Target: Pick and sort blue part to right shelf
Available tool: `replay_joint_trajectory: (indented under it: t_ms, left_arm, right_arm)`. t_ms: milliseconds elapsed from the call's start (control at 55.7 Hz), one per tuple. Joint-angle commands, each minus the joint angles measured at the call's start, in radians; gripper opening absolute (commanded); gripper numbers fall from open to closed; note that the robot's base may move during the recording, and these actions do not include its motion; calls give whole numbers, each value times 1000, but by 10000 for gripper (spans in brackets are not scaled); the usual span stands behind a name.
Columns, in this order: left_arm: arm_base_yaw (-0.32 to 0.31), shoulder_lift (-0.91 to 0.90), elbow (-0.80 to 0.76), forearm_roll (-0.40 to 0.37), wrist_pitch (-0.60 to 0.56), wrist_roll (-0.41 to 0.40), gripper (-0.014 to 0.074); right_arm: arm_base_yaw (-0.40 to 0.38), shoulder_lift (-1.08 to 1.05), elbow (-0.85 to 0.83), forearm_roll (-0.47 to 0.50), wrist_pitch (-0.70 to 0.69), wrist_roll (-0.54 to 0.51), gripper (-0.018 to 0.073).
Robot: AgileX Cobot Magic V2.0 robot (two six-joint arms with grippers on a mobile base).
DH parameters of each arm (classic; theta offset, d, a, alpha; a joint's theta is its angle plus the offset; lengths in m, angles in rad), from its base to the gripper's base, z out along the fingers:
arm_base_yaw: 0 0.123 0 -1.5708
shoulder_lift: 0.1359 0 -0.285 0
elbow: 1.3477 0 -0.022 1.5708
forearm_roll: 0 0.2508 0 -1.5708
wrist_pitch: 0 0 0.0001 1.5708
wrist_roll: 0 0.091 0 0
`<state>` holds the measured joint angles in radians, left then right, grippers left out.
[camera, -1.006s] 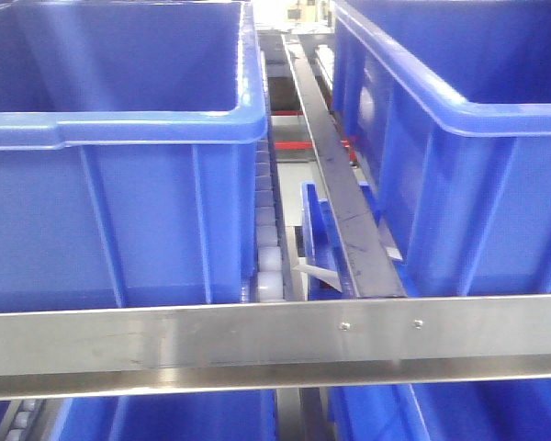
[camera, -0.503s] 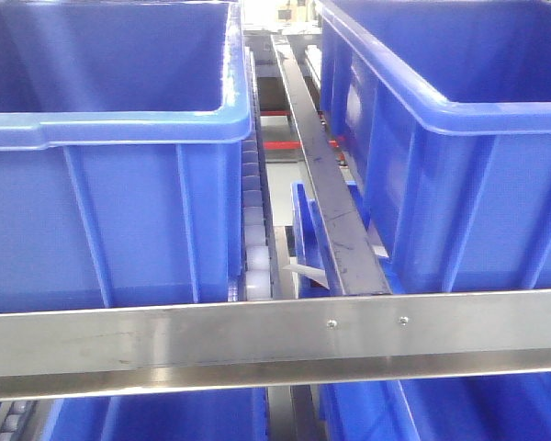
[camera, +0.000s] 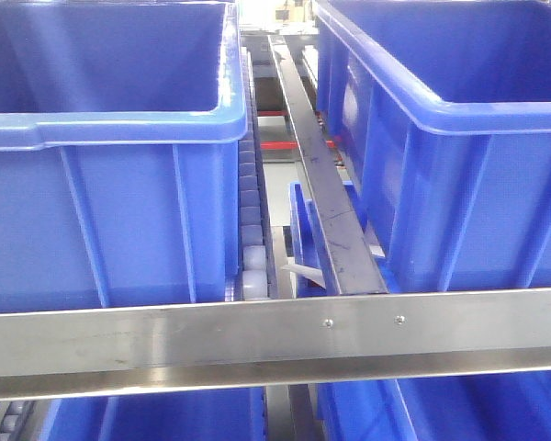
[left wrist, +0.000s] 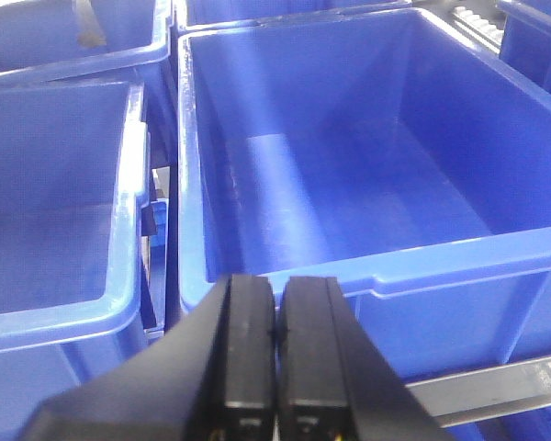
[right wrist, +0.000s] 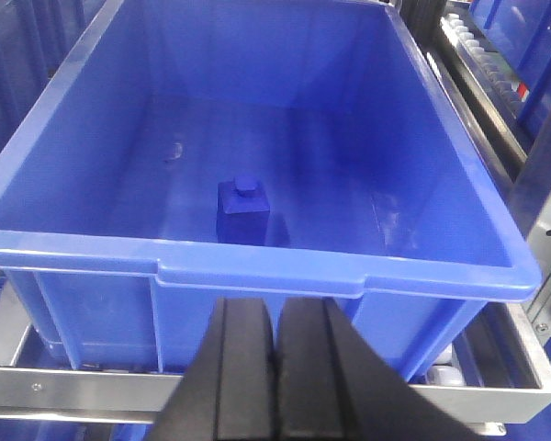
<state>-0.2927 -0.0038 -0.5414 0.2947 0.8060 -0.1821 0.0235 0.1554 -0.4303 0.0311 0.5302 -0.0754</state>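
The blue part (right wrist: 243,208) sits on the floor of a blue bin (right wrist: 257,266), near the bin's middle and a little toward its near wall, standing apart from every side. The right claw (right wrist: 275,367) hangs just outside that near wall, its two black fingers pressed together with nothing between them. The left claw (left wrist: 275,358) is likewise pinched closed and bare, poised before the near rim of another bin (left wrist: 367,276). A steel rail (camera: 275,335) runs across the front of the rack.
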Motion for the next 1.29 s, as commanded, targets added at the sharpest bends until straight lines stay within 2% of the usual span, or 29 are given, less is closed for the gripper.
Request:
replay_joint_trajectory:
  t_ms: [0,611,719,809,916,1060,1276]
  left_arm:
    - [-5,-21,-24,14,-85,-1,124]
    - [5,-23,0,11,-93,-1,124]
    - [45,-23,23,-52,-192,24,124]
    - [114,-23,59,-151,-280,90,124]
    - [204,-25,145,-235,-398,101,124]
    - [275,-25,287,-271,-582,101,124]
    - [285,-25,541,-282,-887,101,124]
  right_arm:
    - [-3,11,-25,2,-101,-9,36]
    - [-3,11,-25,2,-84,-9,36]
    - [-3,11,-25,2,-84,-9,36]
    - [-3,11,-25,2,-84,-9,36]
    - [-3,11,-25,2,-84,-9,36]
    - [-3,11,-25,2,-84,-9,36]
    - [-3,11,-25,2,-84,-9,36]
